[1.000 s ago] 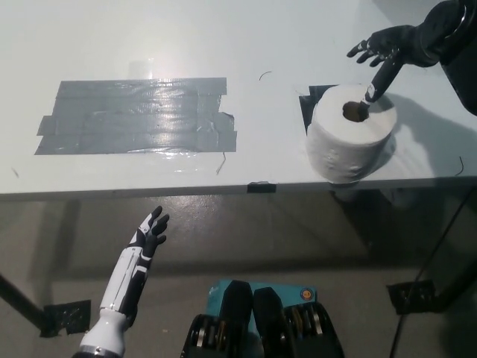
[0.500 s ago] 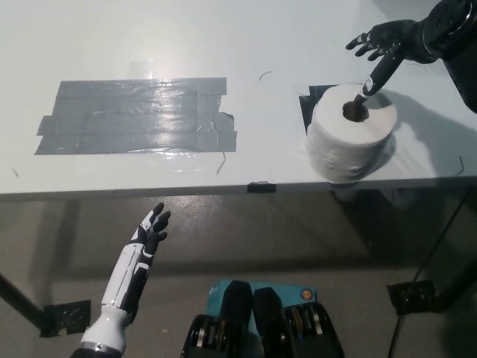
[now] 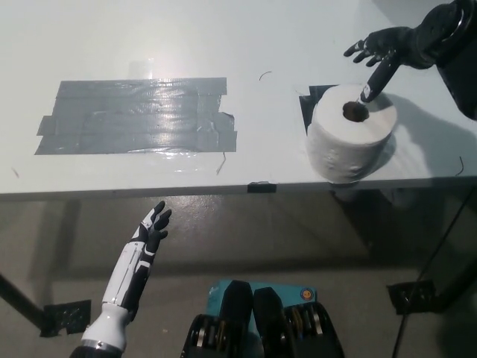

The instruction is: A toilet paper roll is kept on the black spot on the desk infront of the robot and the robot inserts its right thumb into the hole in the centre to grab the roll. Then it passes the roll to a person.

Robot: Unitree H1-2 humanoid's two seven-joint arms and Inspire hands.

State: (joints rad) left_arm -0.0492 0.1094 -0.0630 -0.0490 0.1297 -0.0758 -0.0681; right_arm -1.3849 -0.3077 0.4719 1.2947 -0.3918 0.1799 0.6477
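Near the right end of the pale grey desk (image 3: 134, 45), close to its front edge, a white toilet paper roll (image 3: 350, 142) stands on end with its dark central hole facing up, covering most of a black tape spot (image 3: 311, 97) whose corner shows at the roll's far left side. Head view: the black right hand (image 3: 387, 51) hovers above the far rim of the roll, fingers spread apart and holding nothing; its thumb points down toward the hole, with the tip just above the roll's top face beside the opening. Whether the tip touches the paper cannot be told. Left of centre on the desk lies a large rectangular patch of grey tape (image 3: 138, 115). Below the desk's front edge, the white left hand (image 3: 149, 231) rests open in the air, fingers extended, touching nothing.
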